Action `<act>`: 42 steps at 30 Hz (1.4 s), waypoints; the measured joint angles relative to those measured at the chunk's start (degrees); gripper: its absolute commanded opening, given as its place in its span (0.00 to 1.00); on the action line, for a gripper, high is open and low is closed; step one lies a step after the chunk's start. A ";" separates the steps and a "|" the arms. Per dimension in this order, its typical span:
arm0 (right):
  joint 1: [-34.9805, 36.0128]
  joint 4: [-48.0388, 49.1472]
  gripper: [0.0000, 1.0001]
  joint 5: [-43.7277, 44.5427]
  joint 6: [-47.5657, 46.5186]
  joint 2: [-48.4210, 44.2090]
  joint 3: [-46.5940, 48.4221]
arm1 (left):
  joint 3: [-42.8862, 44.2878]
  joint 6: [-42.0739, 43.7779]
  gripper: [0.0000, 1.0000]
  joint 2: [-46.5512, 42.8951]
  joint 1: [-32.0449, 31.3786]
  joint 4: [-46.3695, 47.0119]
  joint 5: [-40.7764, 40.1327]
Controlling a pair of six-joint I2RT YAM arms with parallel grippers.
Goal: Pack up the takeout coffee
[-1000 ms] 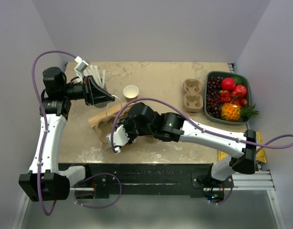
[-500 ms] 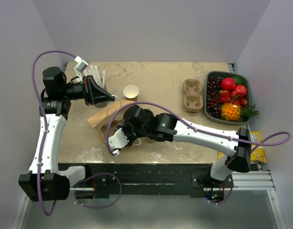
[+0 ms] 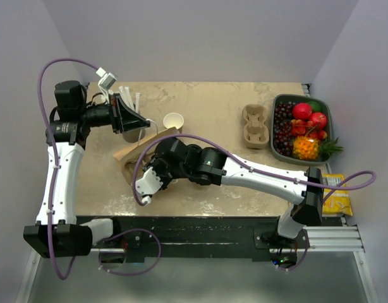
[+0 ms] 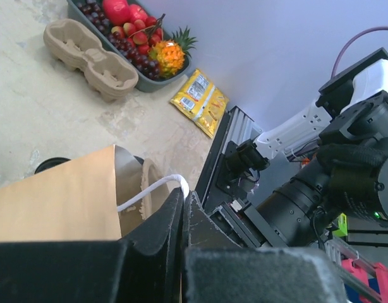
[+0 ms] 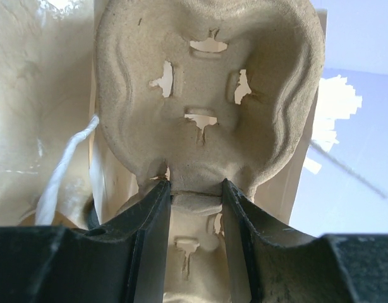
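Observation:
The brown paper bag (image 3: 126, 154) lies tilted on the table with its mouth held up. My left gripper (image 4: 183, 191) is shut on the bag's white rope handle (image 4: 146, 193); in the top view it (image 3: 141, 124) is just above the bag. My right gripper (image 5: 194, 187) is shut on the middle bridge of a pulp cup carrier (image 5: 206, 76) and holds it inside the bag mouth (image 3: 143, 175). The takeout coffee is not clearly visible. A black curved edge (image 4: 50, 165) peeks past the bag's rim, and I cannot tell whether it is the lid.
A lidless brown cup (image 3: 173, 121) stands just behind the bag. A grey cup of white straws (image 3: 128, 100) sits under the left arm. Farther right are a second pulp carrier (image 3: 256, 126), a grey fruit tray (image 3: 277, 148) and a yellow snack packet (image 3: 336, 194).
My right arm has pushed left and deeper toward the bag with the carrier. My left gripper has shifted slightly left and up, keeping hold of the handle, and the bag moved with it.

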 measured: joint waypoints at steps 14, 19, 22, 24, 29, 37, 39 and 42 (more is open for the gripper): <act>2.10 1.22 0.00 7.96 -5.90 -1.16 -1.42 | 0.31 7.78 0.00 0.13 -0.02 -8.09 -6.69; 2.10 1.03 0.00 9.51 -5.79 -1.86 -2.01 | 0.31 8.02 0.00 0.20 -0.02 -8.59 -8.76; 2.10 0.98 0.00 10.60 -5.62 -1.86 -2.03 | 0.33 8.02 0.00 0.42 -0.02 -8.61 -9.25; 2.10 0.98 0.00 11.10 -5.44 -1.86 -2.03 | 0.33 8.02 0.00 0.63 -0.02 -8.61 -9.53; 2.10 0.96 0.00 11.87 -5.09 -1.99 -2.10 | 0.33 7.96 0.00 1.14 -0.02 -8.57 -10.10; 2.10 1.05 0.00 15.21 -5.62 -2.40 -3.54 | 0.33 7.30 0.00 1.38 0.00 -7.85 -10.16; 2.10 1.05 0.00 15.65 -5.62 -2.40 -3.54 | 0.33 7.32 0.00 1.38 -0.02 -7.87 -10.16; 2.10 1.03 0.00 16.39 -5.60 -2.40 -3.54 | 0.33 7.37 0.00 1.38 0.00 -7.89 -10.16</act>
